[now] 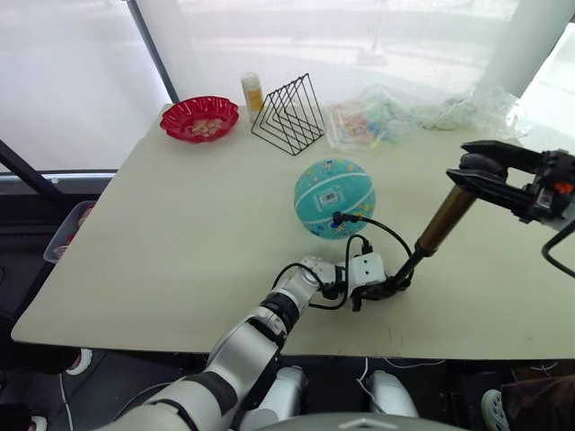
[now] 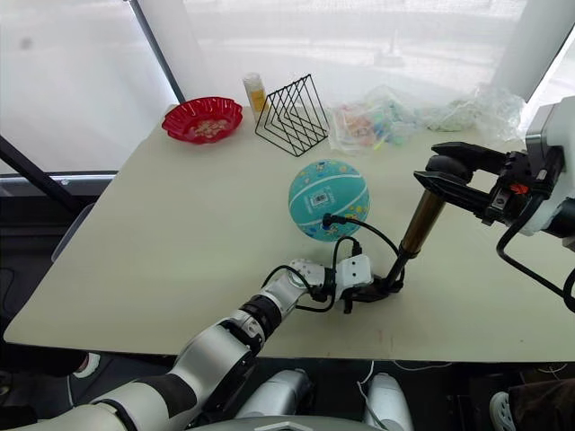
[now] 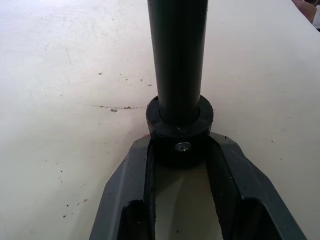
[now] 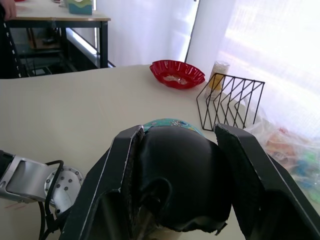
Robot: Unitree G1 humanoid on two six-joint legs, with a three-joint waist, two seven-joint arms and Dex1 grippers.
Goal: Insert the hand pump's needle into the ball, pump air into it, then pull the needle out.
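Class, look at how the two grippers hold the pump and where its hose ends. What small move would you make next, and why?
Probably press the right gripper down on the handle. The ball looks round, the hose already ends at its side, and the left gripper steadies the hand pump at its base on the table, with the handle raised.

On the table (image 1: 162, 260), the ball (image 1: 334, 197) sits near the middle, with the wire rack (image 1: 289, 115) at its eleven o'clock, the bowl (image 1: 199, 118) and a bottle (image 1: 252, 91) further out toward ten and eleven o'clock, and a heap of plastic bags (image 1: 404, 112) at one o'clock. The hand pump (image 1: 431, 235) leans at the ball's four o'clock, its base on the table at five o'clock, held between the left gripper (image 1: 388, 289)'s fingers, its handle up at three o'clock inside the right gripper (image 1: 476, 171). The pump's hose loops from the base up to the ball's near side at six o'clock.
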